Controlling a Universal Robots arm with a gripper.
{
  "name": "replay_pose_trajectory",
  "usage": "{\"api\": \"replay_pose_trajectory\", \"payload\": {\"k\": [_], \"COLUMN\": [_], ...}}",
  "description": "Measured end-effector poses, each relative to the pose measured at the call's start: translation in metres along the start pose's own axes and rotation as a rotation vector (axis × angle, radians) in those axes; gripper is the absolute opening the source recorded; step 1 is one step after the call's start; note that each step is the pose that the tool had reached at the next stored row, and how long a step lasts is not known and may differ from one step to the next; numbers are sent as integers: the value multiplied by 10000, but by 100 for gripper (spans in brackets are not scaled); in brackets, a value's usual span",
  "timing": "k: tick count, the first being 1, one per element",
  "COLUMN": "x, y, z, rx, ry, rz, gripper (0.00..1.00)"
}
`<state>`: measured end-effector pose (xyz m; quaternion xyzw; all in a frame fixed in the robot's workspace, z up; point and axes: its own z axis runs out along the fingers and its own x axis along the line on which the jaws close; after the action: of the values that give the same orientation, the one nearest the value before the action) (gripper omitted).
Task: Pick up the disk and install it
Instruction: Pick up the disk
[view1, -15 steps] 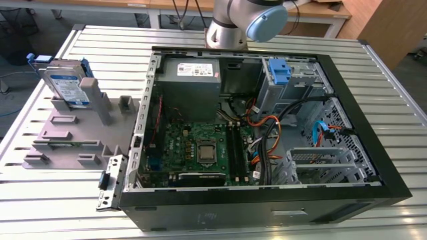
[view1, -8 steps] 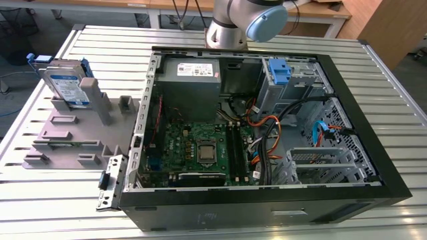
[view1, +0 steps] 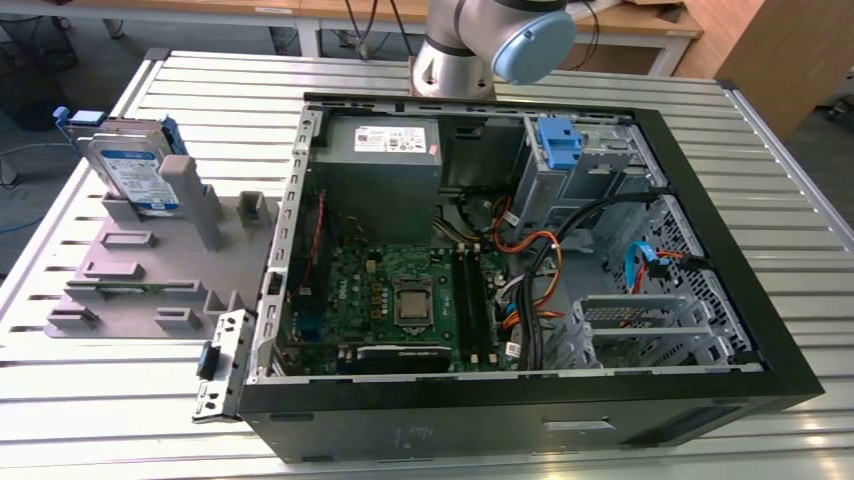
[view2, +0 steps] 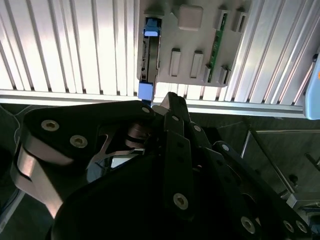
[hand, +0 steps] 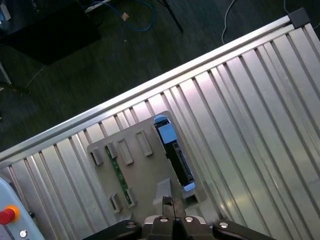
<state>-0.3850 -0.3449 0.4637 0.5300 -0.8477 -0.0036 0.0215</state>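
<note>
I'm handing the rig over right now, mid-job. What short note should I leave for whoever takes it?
Hand: shut, holding nothing, up above the table near the grey holder.
Disk: stands on edge in that holder, outside the open computer case, on the exterior view's left.
Done: nothing yet; the disk is untouched.
Left: the pick-up and the install.
</note>
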Motion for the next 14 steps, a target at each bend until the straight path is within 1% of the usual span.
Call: {"api": "replay_pose_trajectory", "payload": {"k": [4, 10, 12, 14], "x": [-2, -3, -4, -4], "y": [-1, 0, 0, 2], "z": [50, 155, 187, 211], "rx": [10, 30, 33, 22], "ry": [9, 25, 17, -19], "rz": [-305, -952, -1186, -1396], "gripper": [11, 11, 11, 11]}}
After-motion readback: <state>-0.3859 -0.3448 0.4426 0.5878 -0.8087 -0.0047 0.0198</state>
